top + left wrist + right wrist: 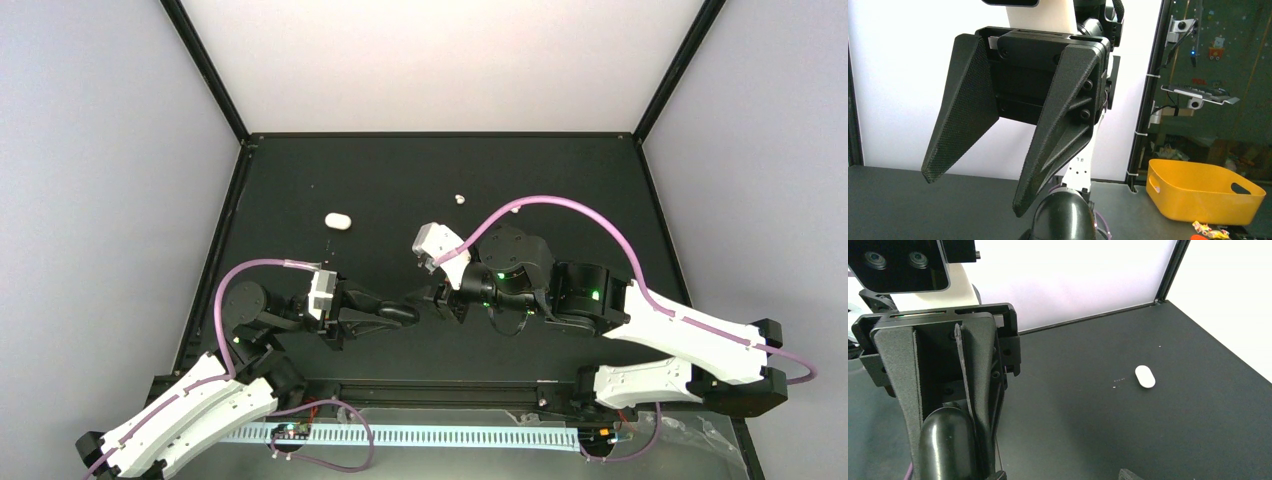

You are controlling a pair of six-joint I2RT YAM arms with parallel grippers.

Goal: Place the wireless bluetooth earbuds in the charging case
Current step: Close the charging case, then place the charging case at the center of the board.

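Two tiny white round earbuds lie near each other on the flat black bench (560,220), out toward the far side. The right tool (438,300) is the nearer one. From it the left earbud sits at about 12 o'clock, well apart, so the next reach would likely go straight ahead. Its two fingers stand apart with nothing between them. The left tool (408,315) points at the right tool, and their tips are close. Its fingers are apart, and a smooth black thing can be seen between them. From the left tool the earbuds lie at about 1 o'clock and a bit farther off. The white oval plastic charging case (338,221) lies at about 11 o'clock from the left tool, so the left arm is nearer to it. Its long side runs from 9 o'clock to 3 o'clock. The earbuds are at about 3 o'clock from the case, well apart from it. The case looks like a smooth pill, and it is too small to tell if its lid is up or if anything is in it. No black earbuds can be made out on the dark bench. A yellow plastic bin (1198,200) sits off past the bench edge, and nothing shows inside it.
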